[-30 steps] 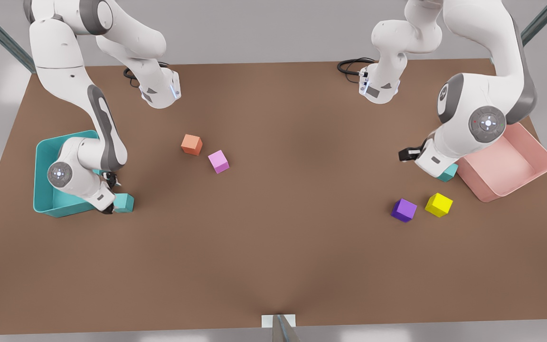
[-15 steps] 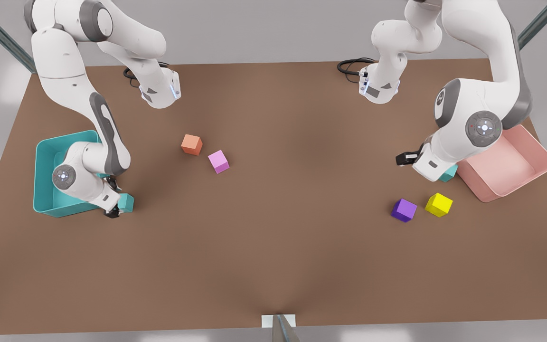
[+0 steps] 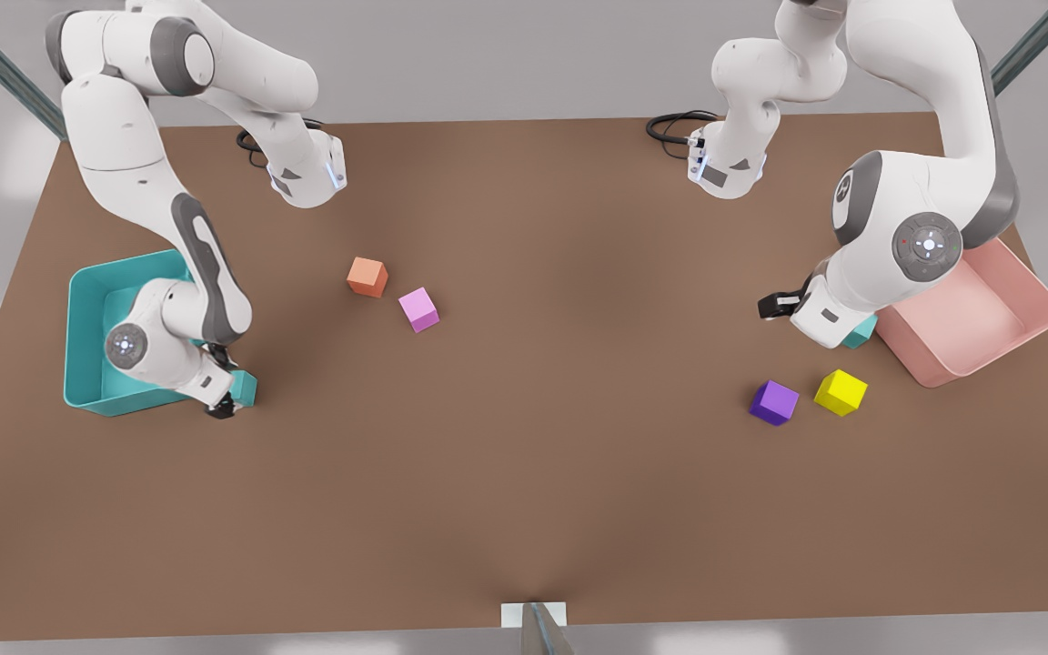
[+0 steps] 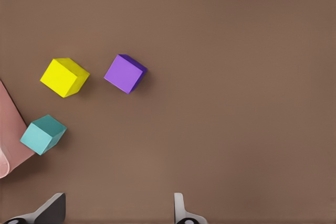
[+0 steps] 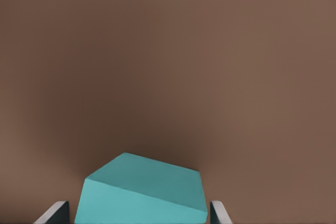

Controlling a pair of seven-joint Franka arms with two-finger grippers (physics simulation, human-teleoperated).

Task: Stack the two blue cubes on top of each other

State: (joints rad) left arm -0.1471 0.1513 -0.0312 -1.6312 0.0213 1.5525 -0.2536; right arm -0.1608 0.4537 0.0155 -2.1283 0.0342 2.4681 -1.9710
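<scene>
One blue cube (image 3: 245,387) (image 5: 142,192) rests on the table just outside the teal bin, at the front view's left. My right gripper (image 3: 227,400) (image 5: 136,212) is open, with a finger close on each side of this cube. The other blue cube (image 3: 860,331) (image 4: 43,134) lies against the pink bin at the front view's right. My left gripper (image 4: 116,212) hovers beside that cube and is open, with nothing between its fingers. The left arm's hand (image 3: 817,312) covers part of the cube in the front view.
A teal bin (image 3: 87,282) stands at the front view's left and a pink bin (image 3: 1029,314) at its right. A purple cube (image 3: 774,402) and a yellow cube (image 3: 841,392) lie near the left gripper. Orange (image 3: 367,277) and pink (image 3: 419,309) cubes sit mid-table.
The right gripper has shifted over the blue cube by the teal bin and now straddles it. The left arm moved slightly a second ago, then held still.
</scene>
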